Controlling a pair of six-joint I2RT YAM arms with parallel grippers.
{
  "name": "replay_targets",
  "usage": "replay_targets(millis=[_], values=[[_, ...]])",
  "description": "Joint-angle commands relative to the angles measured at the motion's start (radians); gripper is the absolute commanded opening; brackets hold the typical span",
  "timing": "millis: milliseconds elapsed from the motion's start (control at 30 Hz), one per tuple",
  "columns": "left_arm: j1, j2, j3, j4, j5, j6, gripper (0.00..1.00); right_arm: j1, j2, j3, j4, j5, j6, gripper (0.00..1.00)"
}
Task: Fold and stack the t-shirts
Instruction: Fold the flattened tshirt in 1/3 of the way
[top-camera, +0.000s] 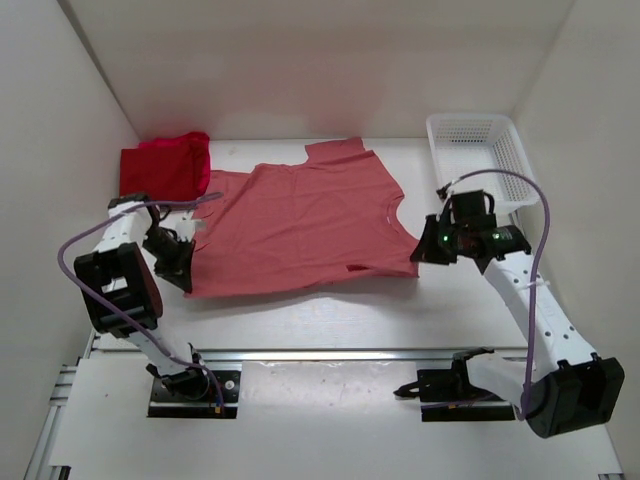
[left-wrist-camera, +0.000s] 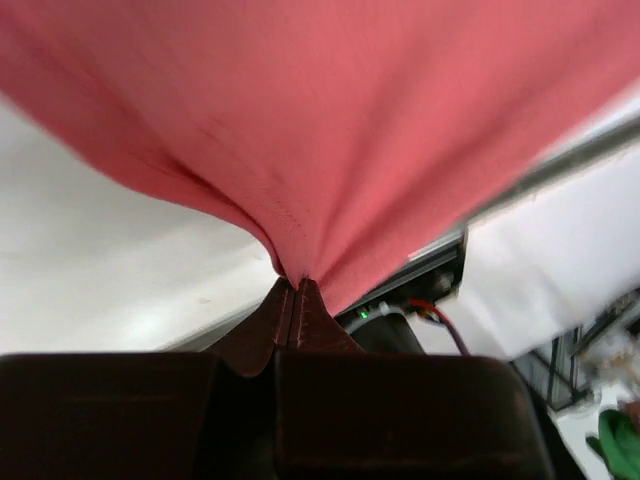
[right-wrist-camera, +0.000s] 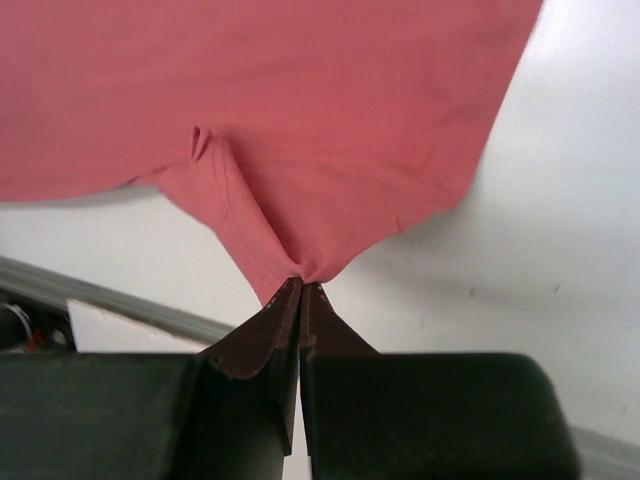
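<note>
A faded salmon pink t-shirt (top-camera: 300, 225) lies spread flat in the middle of the white table (top-camera: 330, 320). My left gripper (top-camera: 189, 272) is at its near left corner, shut on a pinch of the cloth. In the left wrist view the shirt (left-wrist-camera: 350, 120) rises from the closed left gripper (left-wrist-camera: 297, 282). My right gripper (top-camera: 418, 256) is shut on the shirt's near right corner. The right wrist view shows the hem (right-wrist-camera: 300, 110) bunched into the closed right gripper (right-wrist-camera: 302, 283). A dark crimson t-shirt (top-camera: 160, 175) lies folded at the back left, with bright pinkish-red cloth (top-camera: 186, 143) behind it.
A white plastic mesh basket (top-camera: 480, 150) stands at the back right, just behind the right arm. White walls close in the table on the left, back and right. A metal rail (top-camera: 330, 355) runs along the near edge between the arm bases.
</note>
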Motion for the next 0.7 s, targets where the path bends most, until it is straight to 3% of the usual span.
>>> replay_targets(millis=[0, 300, 400, 533, 667], values=[[0.008, 0.057, 0.174, -0.047, 0.079, -0.018, 0.0, -0.061, 0.068, 0.155, 0.112, -0.043, -0.074, 0.0], [-0.04, 0.29, 0.501, 0.019, 0.203, -0.202, 0.0, -0.121, 0.496, 0.427, 0.324, -0.132, -0.171, 0.0], [-0.058, 0.345, 0.579, 0.036, 0.188, -0.216, 0.0, -0.126, 0.644, 0.558, 0.313, -0.14, -0.205, 0.0], [-0.057, 0.396, 0.648, 0.064, 0.139, -0.256, 0.0, -0.104, 0.757, 0.727, 0.257, -0.1, -0.263, 0.0], [-0.041, 0.418, 0.644, 0.074, 0.076, -0.274, 0.0, -0.15, 0.785, 0.698, 0.278, -0.139, -0.219, 0.0]])
